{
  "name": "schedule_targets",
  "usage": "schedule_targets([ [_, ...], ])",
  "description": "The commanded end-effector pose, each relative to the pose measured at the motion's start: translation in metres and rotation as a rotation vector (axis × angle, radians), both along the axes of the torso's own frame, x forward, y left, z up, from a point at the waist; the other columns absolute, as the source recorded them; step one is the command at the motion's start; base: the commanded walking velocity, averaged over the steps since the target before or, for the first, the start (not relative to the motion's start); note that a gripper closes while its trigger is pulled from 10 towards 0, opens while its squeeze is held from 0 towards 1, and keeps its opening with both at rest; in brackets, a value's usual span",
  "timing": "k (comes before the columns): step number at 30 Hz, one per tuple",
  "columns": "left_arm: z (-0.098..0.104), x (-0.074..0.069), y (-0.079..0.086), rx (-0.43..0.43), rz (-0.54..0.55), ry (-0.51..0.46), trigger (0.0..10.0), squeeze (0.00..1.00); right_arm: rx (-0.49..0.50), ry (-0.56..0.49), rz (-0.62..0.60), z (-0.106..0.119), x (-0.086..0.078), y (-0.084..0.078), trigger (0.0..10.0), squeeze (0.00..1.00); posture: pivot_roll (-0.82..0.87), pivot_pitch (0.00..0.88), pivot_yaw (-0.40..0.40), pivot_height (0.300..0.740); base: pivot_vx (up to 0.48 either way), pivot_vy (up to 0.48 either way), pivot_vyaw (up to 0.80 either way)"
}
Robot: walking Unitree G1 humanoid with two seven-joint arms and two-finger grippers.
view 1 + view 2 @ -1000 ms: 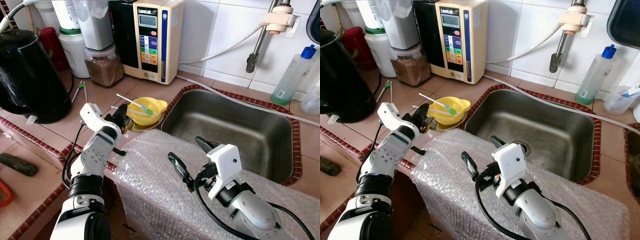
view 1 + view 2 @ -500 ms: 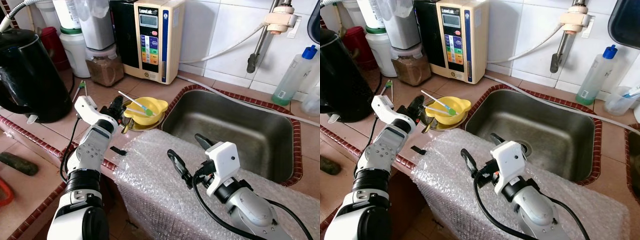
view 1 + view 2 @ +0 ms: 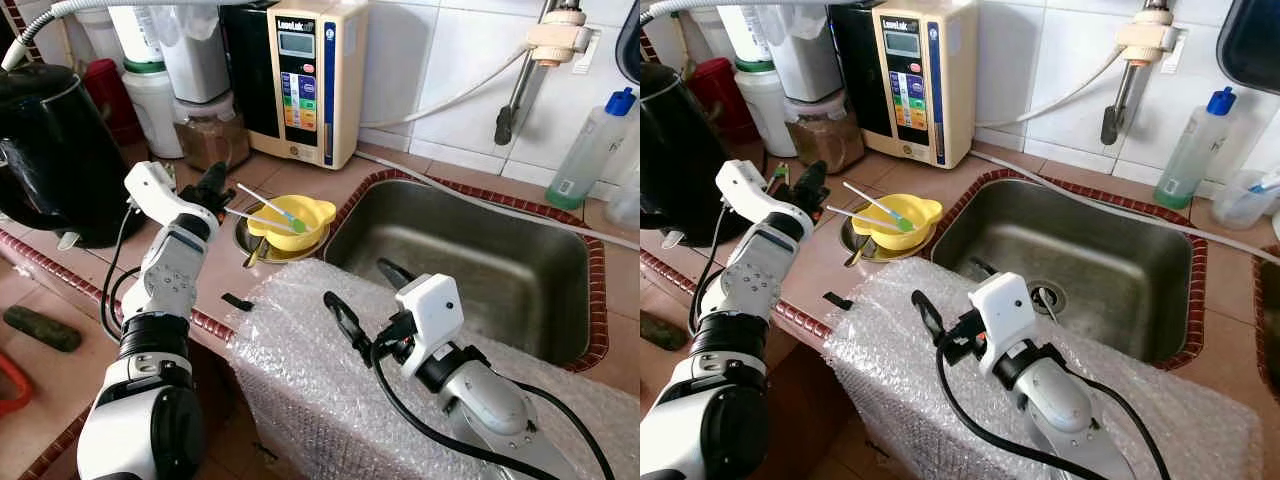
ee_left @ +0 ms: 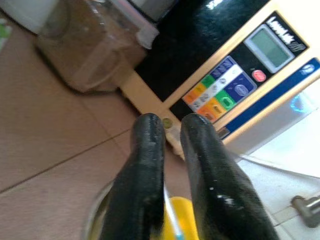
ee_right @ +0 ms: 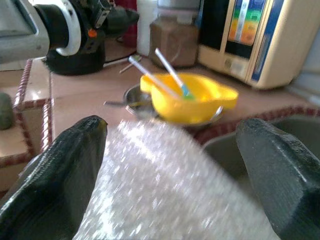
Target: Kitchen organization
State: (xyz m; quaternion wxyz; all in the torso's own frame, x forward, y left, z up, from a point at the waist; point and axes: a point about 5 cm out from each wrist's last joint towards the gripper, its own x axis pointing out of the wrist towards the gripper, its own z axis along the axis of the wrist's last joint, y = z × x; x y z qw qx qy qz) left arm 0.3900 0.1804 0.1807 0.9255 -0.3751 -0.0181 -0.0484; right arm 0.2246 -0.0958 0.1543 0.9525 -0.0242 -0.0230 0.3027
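Observation:
A yellow bowl (image 3: 292,220) rests in a small metal dish (image 3: 246,238) on the tiled counter, left of the steel sink (image 3: 470,260). Two thin white utensils, one with a green tip (image 3: 296,222), stick out of the bowl. My left gripper (image 3: 212,184) hovers just left of the bowl, toward the brown jar; its fingers (image 4: 150,165) are pressed nearly together with nothing held. My right gripper (image 3: 358,290) is open above the sheet of bubble wrap (image 3: 300,370) that lies over the counter's front edge. The bowl (image 5: 190,97) lies ahead, between its spread fingers.
A black kettle (image 3: 50,150) stands at the far left. Behind are a jar of brown powder (image 3: 215,135), white containers (image 3: 155,95) and a beige water ionizer (image 3: 300,75). A soap bottle (image 3: 590,150) stands right of the sink. A small black piece (image 3: 236,300) lies near the counter edge.
My left gripper has drawn back from the bowl's rim, to the left and toward the jar. The right gripper has shifted slightly left over the bubble wrap, still open.

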Motion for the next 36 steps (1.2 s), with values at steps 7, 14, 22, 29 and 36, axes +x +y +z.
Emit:
schedule_targets([
  [7,-0.018,-0.001,0.007,0.061,0.045,0.092,10.0,1.00,-0.036,0.063,-0.053,-0.016,-0.019,-0.023,10.0,0.27,0.02,0.000,0.084,0.740,0.000,0.000,0.00],
  [14,-0.025,0.000,0.004,0.029,0.041,0.120,10.0,1.00,-0.063,0.039,-0.039,-0.019,-0.027,-0.022,10.0,0.25,0.01,0.000,0.091,0.740,0.000,0.000,0.00],
  [22,-0.037,0.000,-0.004,-0.036,0.055,0.195,10.0,1.00,-0.068,-0.008,-0.024,-0.015,-0.028,-0.020,10.0,0.20,0.00,0.000,0.093,0.740,0.000,0.000,0.00],
  [29,-0.041,0.002,-0.016,-0.147,0.041,0.223,10.0,1.00,-0.082,-0.046,-0.009,-0.010,-0.025,-0.016,10.0,0.20,0.00,0.000,0.091,0.740,0.000,0.000,0.00],
  [36,-0.033,0.006,-0.027,-0.192,0.009,0.208,10.0,1.00,-0.087,-0.051,-0.007,-0.011,-0.024,-0.015,10.0,0.21,-0.01,0.000,0.095,0.740,0.000,0.000,0.00],
])
